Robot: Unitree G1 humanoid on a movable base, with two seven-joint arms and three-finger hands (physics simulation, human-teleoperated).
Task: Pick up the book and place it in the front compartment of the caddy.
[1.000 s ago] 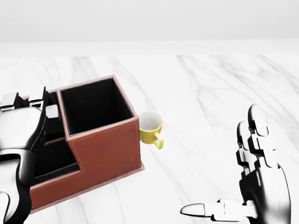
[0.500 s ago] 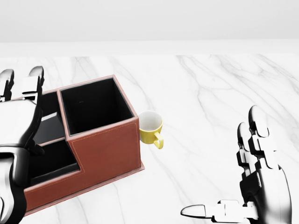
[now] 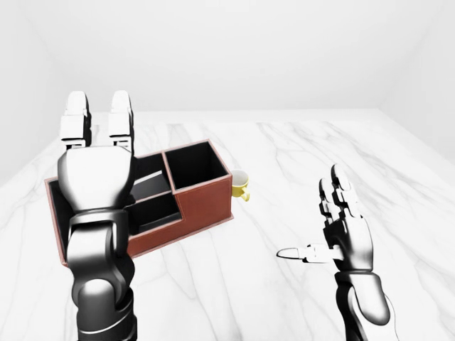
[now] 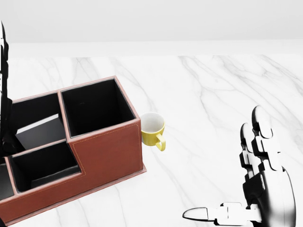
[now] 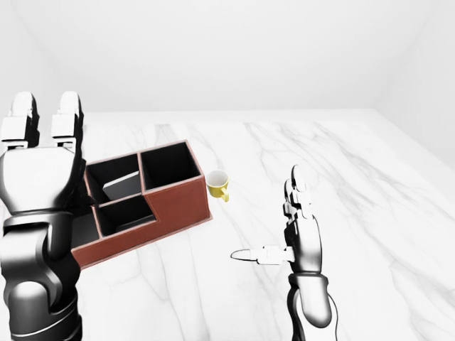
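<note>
The brown caddy (image 4: 108,153) with black insides stands at the left of the head view. A dark grey flat book (image 4: 40,133) leans tilted inside the caddy's compartment just left of the tall square one. My left hand (image 3: 98,108) is open and empty, fingers upright, raised above the caddy's left part; in the head view only a black sliver of it shows at the left edge. My right hand (image 4: 222,165) is open and empty, thumb out to the left, at the lower right, well apart from the caddy.
A yellow mug (image 4: 152,128) with a white inside stands on the white marble table (image 4: 213,90), touching or almost touching the caddy's right wall. A lower caddy compartment (image 4: 45,170) lies below the book's compartment in the head view.
My left hand has risen and moved left out of the head view, uncovering the caddy's left compartments with the book lying in one. The right hand has not moved.
</note>
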